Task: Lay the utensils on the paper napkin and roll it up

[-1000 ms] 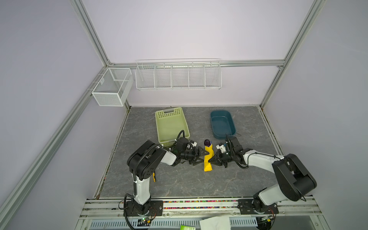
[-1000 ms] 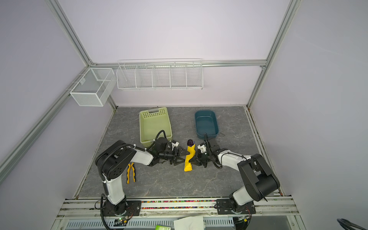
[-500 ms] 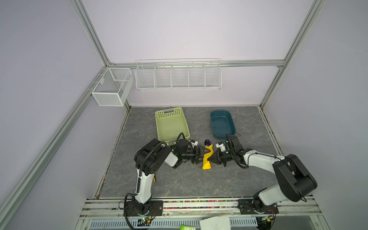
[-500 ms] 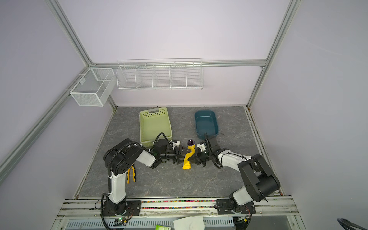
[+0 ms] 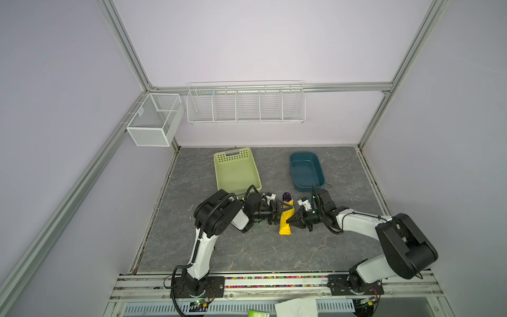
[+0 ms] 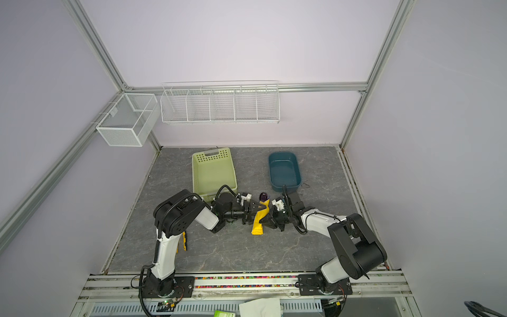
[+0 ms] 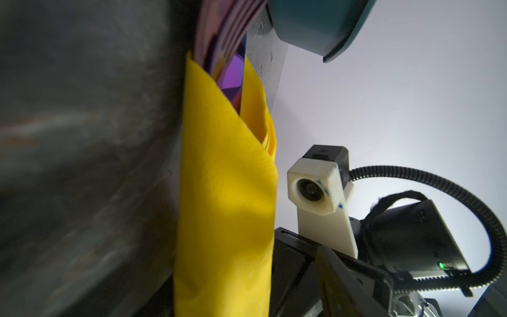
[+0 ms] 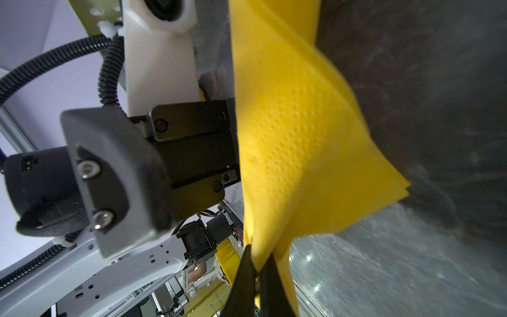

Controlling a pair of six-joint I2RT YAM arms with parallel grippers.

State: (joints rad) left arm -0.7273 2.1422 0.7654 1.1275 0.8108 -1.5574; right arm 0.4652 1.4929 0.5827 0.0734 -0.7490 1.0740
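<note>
Right wrist view: the right hand [image 8: 255,274] is closed, its two black fingertips pinching a fold of the paper napkin [image 8: 301,137]. A loose corner of the napkin flares out over the grey bench [image 8: 384,274].

In both top views the napkin lies as a narrow yellow roll near the middle of the bench, squeezed between the two hands. The right hand meets its near half from the right. The left hand [image 5: 277,210] meets its far half from the left, with a dark finger lying across the paper. I cannot tell whether the left hand is gripping the roll or only resting against it.

In the left wrist view the utensils [image 7: 233,74] show only as purplish heads poking out of the roll's open far end; their handles are wrapped out of sight.

A pale green basket [image 5: 237,173] sits just behind the left hand, and a teal tub [image 5: 306,171] sits behind the right hand; both are clear of the roll. The hands cover the roll's flanks. In a top view, yellow-and-black pliers [image 6: 183,241] lie on the bench beside the left arm, partly hidden by it. A white wire rack [image 5: 245,103] hangs on the back wall, and a mesh box [image 5: 153,119] hangs in the left corner.
</note>
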